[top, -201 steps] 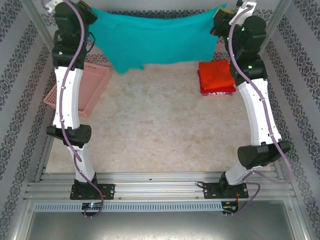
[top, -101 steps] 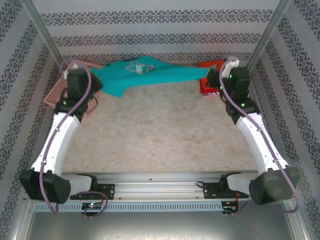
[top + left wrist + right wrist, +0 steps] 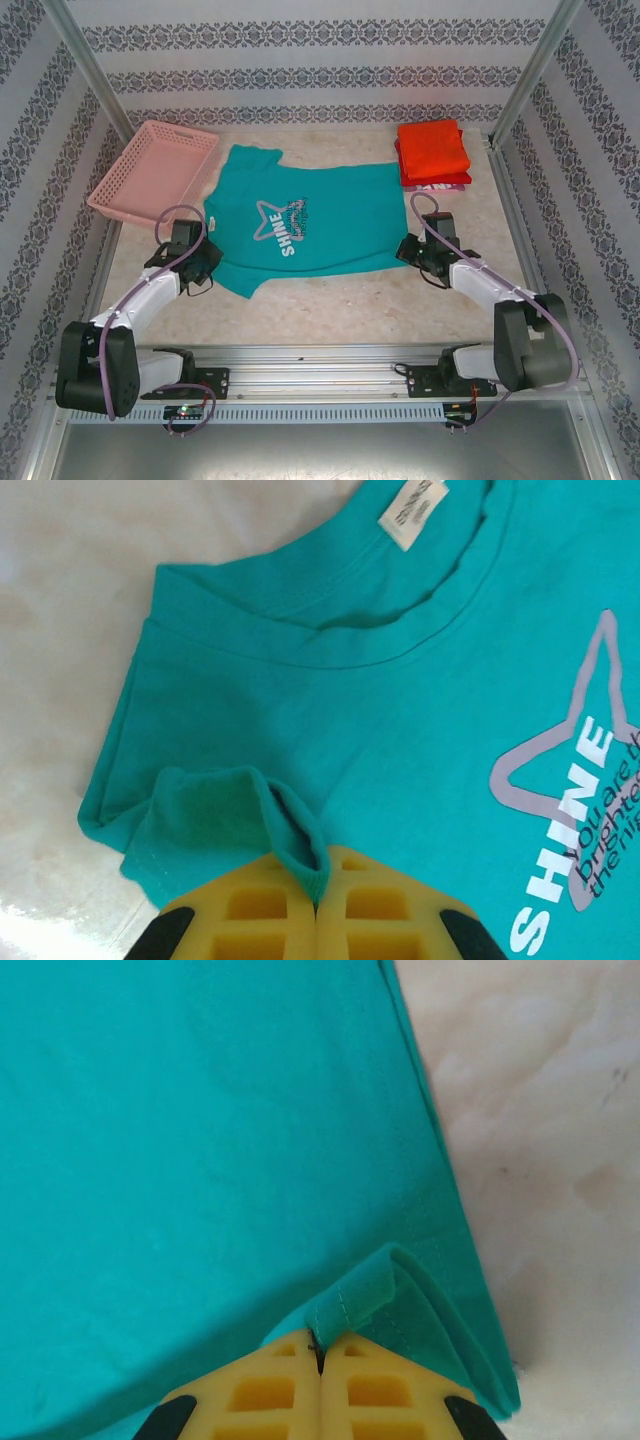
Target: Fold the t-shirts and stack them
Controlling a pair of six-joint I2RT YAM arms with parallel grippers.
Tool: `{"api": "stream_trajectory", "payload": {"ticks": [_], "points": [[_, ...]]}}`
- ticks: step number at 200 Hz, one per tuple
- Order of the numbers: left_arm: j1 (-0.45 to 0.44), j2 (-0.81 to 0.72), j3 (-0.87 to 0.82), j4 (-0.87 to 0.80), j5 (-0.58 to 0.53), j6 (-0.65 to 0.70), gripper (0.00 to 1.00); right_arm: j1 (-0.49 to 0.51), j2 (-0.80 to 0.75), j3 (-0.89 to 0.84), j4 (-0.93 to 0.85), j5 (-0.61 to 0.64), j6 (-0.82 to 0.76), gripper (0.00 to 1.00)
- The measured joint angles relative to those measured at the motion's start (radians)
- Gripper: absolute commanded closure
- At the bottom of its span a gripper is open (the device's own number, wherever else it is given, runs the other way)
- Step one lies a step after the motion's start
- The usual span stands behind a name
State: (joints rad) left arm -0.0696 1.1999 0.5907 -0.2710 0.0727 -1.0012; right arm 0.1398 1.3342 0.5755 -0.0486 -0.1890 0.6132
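**Desk:** From above: where does the teal tee (image 3: 300,225) lie, and why spread so?

**Caption:** It lies flat and print-up on the table (image 3: 330,300), just right of the basket (image 3: 150,170), collar end toward it. Laid open like this, it looks ready for a first fold. The folded stack (image 3: 432,152) waits well right of the basket, at the table's far edge. The left claw (image 3: 208,265) sits at the tee's near corner on the basket side. The right claw (image 3: 408,250) sits at the near corner farthest from the basket.

**Desk:** Left wrist view: what of that claw?

**Caption:** The left claw (image 3: 318,872) is pinched fully closed on a ruck of the sleeve (image 3: 215,810). The collar label (image 3: 412,510) and the print (image 3: 565,810) lie beyond it.

**Desk:** And the right wrist?

**Caption:** The right claw (image 3: 320,1345) is likewise closed tight. It nips a small fold of the hem (image 3: 365,1290) on the side away from the basket. A grip at both ends, by the look of it, serves to lay the cloth out smooth.
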Motion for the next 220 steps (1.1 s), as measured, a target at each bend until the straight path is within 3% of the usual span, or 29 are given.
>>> {"api": "stream_trajectory", "payload": {"ticks": [86,96,104,118,128,141,152,185,220], "points": [[0.000,-0.148,-0.103,-0.040,0.006,-0.033,1.00,0.005,0.011,-0.077,0.011,0.020,0.081,1.00],[0.000,-0.154,-0.103,-0.051,0.006,-0.035,0.96,0.009,-0.003,-0.082,0.003,0.028,0.088,0.98],[0.000,-0.158,-0.103,-0.060,0.007,-0.037,0.87,0.012,-0.018,-0.084,-0.005,0.032,0.092,0.91],[0.000,-0.168,-0.103,-0.082,0.012,-0.042,0.51,0.015,-0.051,-0.088,-0.022,0.044,0.095,0.67],[0.000,-0.181,-0.103,-0.104,0.014,-0.041,0.31,0.015,-0.089,-0.092,-0.045,0.057,0.107,0.51],[0.000,-0.208,-0.098,-0.141,0.018,-0.040,0.11,0.015,-0.153,-0.093,-0.079,0.085,0.115,0.37],[0.000,-0.233,-0.084,-0.185,0.017,-0.039,0.00,0.016,-0.221,-0.093,-0.110,0.118,0.109,0.30],[0.000,-0.284,0.027,-0.299,-0.025,0.000,0.01,0.048,-0.349,-0.072,-0.172,0.207,0.076,0.30],[0.005,-0.247,0.068,-0.322,-0.074,0.031,0.22,0.116,-0.250,0.000,-0.172,0.226,0.026,0.30]]}}
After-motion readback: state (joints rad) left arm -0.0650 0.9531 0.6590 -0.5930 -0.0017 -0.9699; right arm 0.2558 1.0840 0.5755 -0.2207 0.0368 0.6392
